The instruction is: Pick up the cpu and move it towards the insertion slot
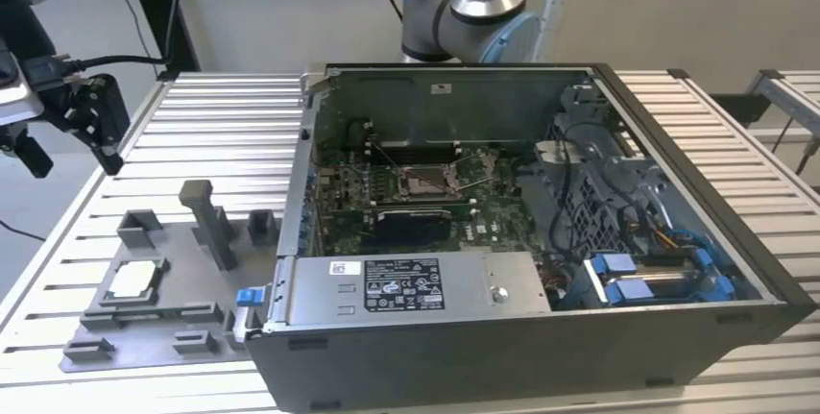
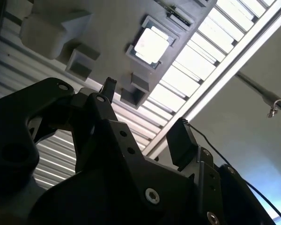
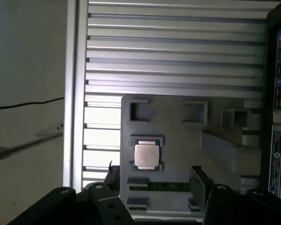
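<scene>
The end effector (image 3: 155, 178) is seen in the first wrist view spread wide, with nothing held between its two dark fingers (image 3: 197, 180). It is held clear of a grey fixture plate (image 3: 178, 140). The cpu (image 3: 146, 155), a small square chip with a silvery top, is seated flat in a shallow framed nest on that plate, apart from the fingers. Raised grey blocks (image 3: 195, 112) are set around the nest, and in the exterior view a taller slanted post (image 1: 211, 222) is seen near it. The plate is laid on a slatted metal worktop (image 1: 218, 135), just beside an open computer case (image 1: 717, 241), on the exterior view's left. The insertion slot (image 1: 423, 181), a silver-framed socket on the green circuit board (image 1: 494, 227), is found inside the case, well apart from the cpu. Plate and slot are separated by the case's side wall. A boxy power supply (image 1: 410, 284) is fitted along the case's near edge, and a black heatsink (image 1: 413, 224) is sited just beside the slot.
</scene>
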`<action>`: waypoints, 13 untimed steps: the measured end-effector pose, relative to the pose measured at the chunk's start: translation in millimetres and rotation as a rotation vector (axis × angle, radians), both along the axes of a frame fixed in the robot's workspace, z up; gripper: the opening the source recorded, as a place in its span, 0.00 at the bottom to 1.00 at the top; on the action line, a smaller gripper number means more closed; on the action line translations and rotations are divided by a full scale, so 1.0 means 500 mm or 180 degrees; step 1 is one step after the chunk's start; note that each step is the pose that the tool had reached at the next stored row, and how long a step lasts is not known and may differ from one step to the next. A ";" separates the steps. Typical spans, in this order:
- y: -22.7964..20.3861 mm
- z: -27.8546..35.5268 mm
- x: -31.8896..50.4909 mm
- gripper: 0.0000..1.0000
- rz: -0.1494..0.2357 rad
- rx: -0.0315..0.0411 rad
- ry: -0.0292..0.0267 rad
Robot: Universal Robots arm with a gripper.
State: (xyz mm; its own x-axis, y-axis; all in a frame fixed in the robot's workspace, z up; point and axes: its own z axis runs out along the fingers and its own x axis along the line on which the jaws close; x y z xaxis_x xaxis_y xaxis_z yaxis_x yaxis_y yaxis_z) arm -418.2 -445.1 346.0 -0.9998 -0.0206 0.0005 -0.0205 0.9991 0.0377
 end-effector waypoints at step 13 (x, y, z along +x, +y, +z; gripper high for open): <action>0.0001 -0.031 0.000 1.00 -0.0001 0.0000 -0.0003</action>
